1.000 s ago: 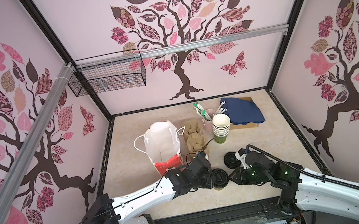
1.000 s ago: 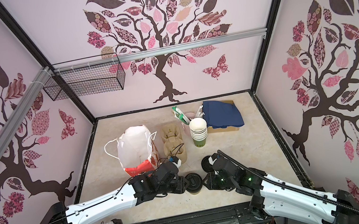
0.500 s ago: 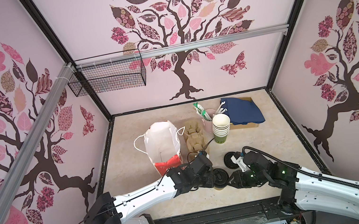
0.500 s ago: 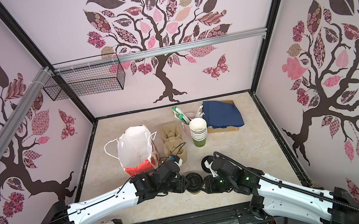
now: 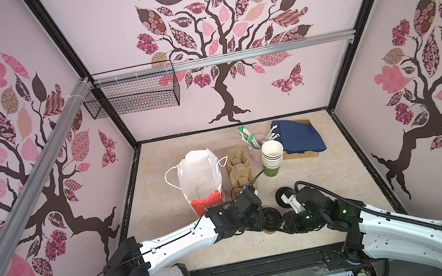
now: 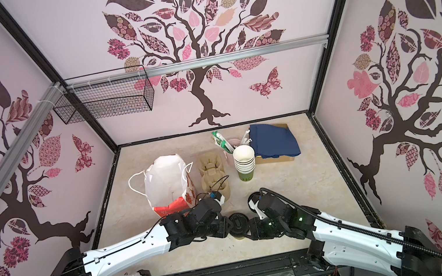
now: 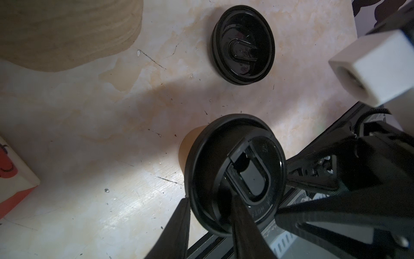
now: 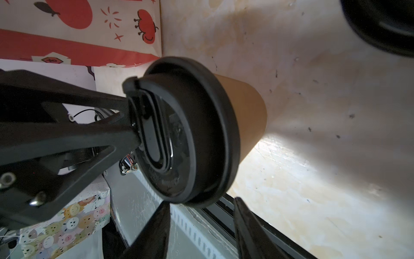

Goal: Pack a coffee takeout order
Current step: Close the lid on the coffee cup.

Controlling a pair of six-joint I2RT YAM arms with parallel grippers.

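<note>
Near front edge of table (image 5: 158,205), cup (image 7: 190,154) between claws, left claw (image 7: 210,201) part open at lid (image 7: 235,170), right claw (image 8: 201,201) spread.

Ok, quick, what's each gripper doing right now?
Left gripper: part open, fingers apart at the rim of the lid on the cup.
Right gripper: open, jaws apart either side of the lid's edge, gripping nothing.

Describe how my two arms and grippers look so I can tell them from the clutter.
Both arms match: white shells on the left arm and right arm, black joints and bases. A ribbed black hose runs along the right one, with green lights near its wrist. The left gripper and right gripper have slim black tapering fingers.
</note>
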